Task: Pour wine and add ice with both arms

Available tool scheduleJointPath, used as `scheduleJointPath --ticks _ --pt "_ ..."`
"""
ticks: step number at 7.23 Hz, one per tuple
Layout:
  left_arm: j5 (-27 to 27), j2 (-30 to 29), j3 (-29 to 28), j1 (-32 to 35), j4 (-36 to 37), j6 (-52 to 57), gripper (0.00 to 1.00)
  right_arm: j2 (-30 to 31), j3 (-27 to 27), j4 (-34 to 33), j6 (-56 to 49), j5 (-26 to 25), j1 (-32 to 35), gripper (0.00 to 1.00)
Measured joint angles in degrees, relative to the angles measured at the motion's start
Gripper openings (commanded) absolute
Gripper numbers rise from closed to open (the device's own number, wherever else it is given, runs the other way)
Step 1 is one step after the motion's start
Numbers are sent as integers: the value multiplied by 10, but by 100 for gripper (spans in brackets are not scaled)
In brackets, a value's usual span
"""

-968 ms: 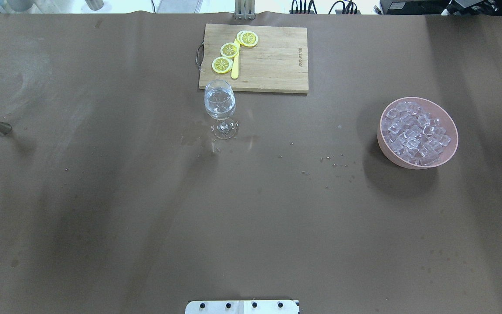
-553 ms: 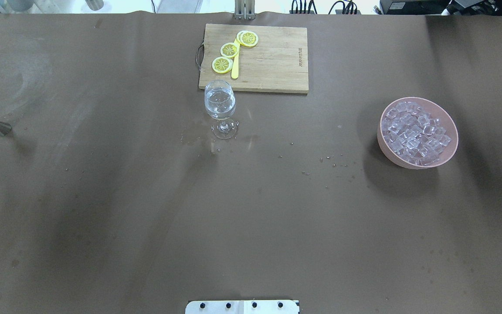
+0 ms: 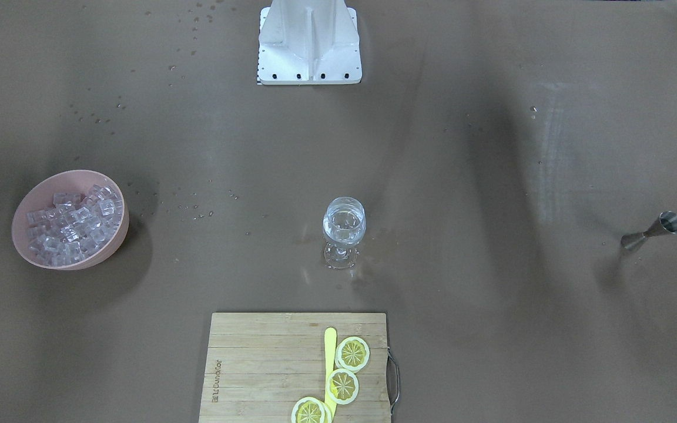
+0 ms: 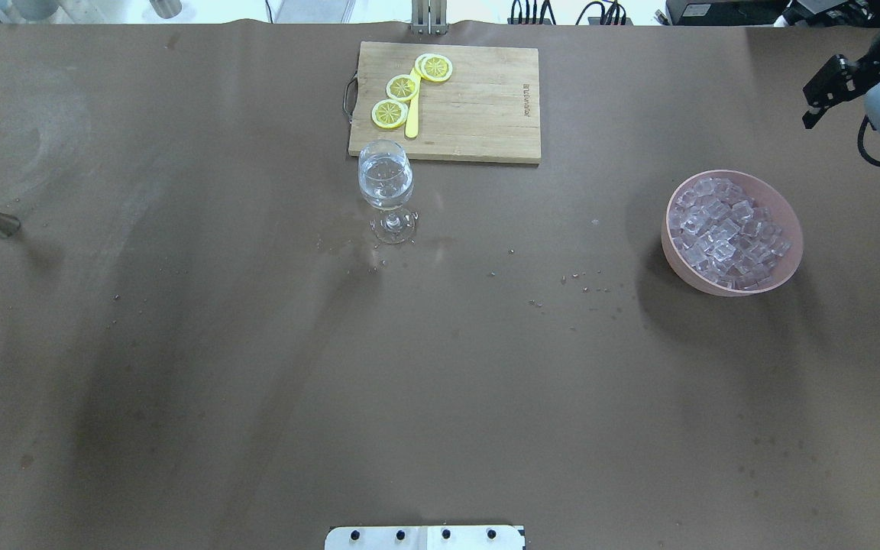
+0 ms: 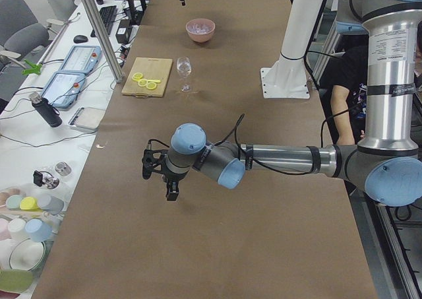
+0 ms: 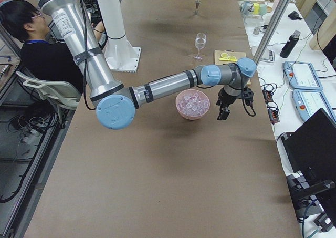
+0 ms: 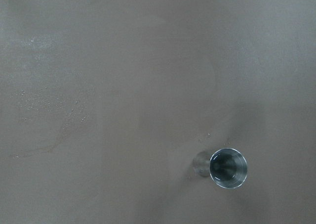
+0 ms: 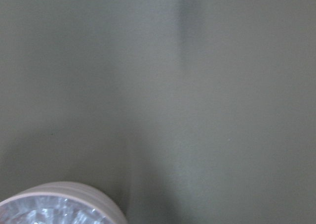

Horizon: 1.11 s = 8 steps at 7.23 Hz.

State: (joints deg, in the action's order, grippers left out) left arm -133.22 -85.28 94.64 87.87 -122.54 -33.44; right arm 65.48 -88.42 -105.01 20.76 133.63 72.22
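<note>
overhead exterior: right claw (image 4: 813, 111) hung near the bowl (image 4: 686, 273) of ice (image 4: 726, 229), likely poised to fetch cubes for the glass (image 4: 386, 183); its spread could not be told.

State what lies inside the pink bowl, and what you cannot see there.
The pink bowl holds a heap of clear ice cubes. The top cubes hide the bowl's floor and anything beneath them.

Soft, broad shadows lie across the brown paper-covered surface (image 4: 440, 397) under even light. Along one long side runs a white bench (image 5: 20, 124) holding two tablets (image 5: 66, 86), a dark bottle (image 5: 45, 111) and pastel cups (image 5: 30, 206), with a grey office chair (image 5: 23, 25) beyond. Opposite, a person (image 6: 31, 38) sits above a grey floor (image 6: 16, 143) trailing cables.
</note>
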Motion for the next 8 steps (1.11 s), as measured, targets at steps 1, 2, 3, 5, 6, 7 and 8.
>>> scheduleJointPath --ticks 1,2,3,5,6,7,8 --pt "13 16 -1 -1 -55 -40 97 15 -41 -1 41 -2 -25 100" --pt "31 34 -1 -4 -108 -74 97 28 -74 -2 70 -4 -47 100" --pt "56 45 3 -17 -142 -111 97 41 -100 -2 93 -8 -69 100" --pt "159 52 15 -105 -188 -192 97 70 -140 1 117 -13 -107 91" --pt "213 53 16 -151 -208 -226 97 80 -147 4 121 -17 -121 74" --pt "264 58 15 -190 -234 -254 97 85 -150 5 121 -21 -134 59" --pt "314 69 14 -227 -267 -279 97 88 -151 8 121 -30 -147 57"
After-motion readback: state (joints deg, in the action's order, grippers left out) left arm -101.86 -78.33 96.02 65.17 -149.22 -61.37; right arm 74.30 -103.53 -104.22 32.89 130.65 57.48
